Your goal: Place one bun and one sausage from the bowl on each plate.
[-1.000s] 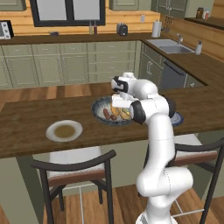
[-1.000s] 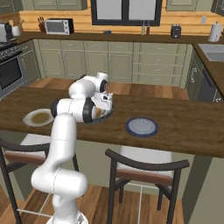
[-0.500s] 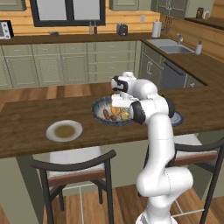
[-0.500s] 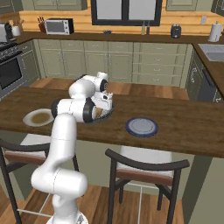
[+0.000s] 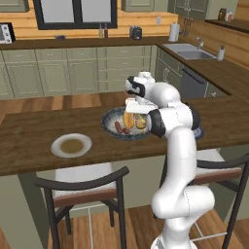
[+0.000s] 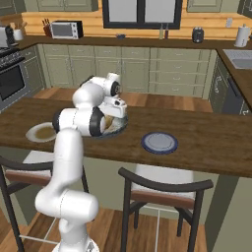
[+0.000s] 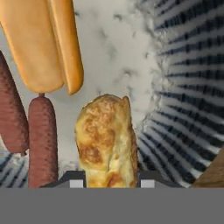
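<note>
Two sausages (image 7: pixel 42 140), a long bun (image 7: pixel 46 41) in the bowl (image 7: pixel 183 83); fingers (image 7: pixel 110 177) clasping a browned bun (image 7: pixel 107 142).

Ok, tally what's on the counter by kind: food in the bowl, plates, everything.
Buns: 2 (long bun, golden bun)
Sausages: 2
Plates: 2 (tan-centred plate, blue plate)
Bowl: 1
Total: 7
</note>
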Motion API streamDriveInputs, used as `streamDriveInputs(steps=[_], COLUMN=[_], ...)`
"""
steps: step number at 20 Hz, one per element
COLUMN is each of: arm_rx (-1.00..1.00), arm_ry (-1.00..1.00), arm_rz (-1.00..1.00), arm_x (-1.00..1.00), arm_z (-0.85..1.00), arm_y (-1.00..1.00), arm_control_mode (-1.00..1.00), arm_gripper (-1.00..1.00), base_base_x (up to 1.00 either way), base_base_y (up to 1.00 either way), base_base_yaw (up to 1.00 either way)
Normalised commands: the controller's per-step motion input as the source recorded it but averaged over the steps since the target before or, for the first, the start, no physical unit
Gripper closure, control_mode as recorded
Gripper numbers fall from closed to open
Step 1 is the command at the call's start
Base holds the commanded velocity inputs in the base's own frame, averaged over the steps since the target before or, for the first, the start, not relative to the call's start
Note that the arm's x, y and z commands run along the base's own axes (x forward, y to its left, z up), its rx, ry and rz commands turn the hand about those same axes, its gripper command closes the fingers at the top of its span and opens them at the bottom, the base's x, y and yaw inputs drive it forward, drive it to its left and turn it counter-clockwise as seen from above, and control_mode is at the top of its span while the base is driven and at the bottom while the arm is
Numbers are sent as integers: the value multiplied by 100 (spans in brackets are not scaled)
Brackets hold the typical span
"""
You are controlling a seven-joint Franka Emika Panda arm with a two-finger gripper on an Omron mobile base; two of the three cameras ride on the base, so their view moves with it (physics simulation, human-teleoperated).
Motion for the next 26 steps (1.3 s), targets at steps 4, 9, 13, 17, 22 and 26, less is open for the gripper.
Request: streamDriveInputs(steps=[4,9,13,17,22,26], arm_rx=[-2,-4,0,0,2,5], arm_ry=[-5,-16,-10,0,0,7], arm_rz=[4,4,0,0,2,0], arm_x=[-91,-90,-58,-3,38,71], arm_z=[31,32,36,21,0,0], arm_y=[-44,-55,-90,-100,-96,-84], arm_control_mode=[-100,-100,-100,-100,-100,-100], arm_gripper=[100,100,100,100,100,100], base_base_x=[0,0,0,0,0,0], base_base_y=[0,0,0,0,0,0], base_base_yaw=[0,0,0,0,0,0])
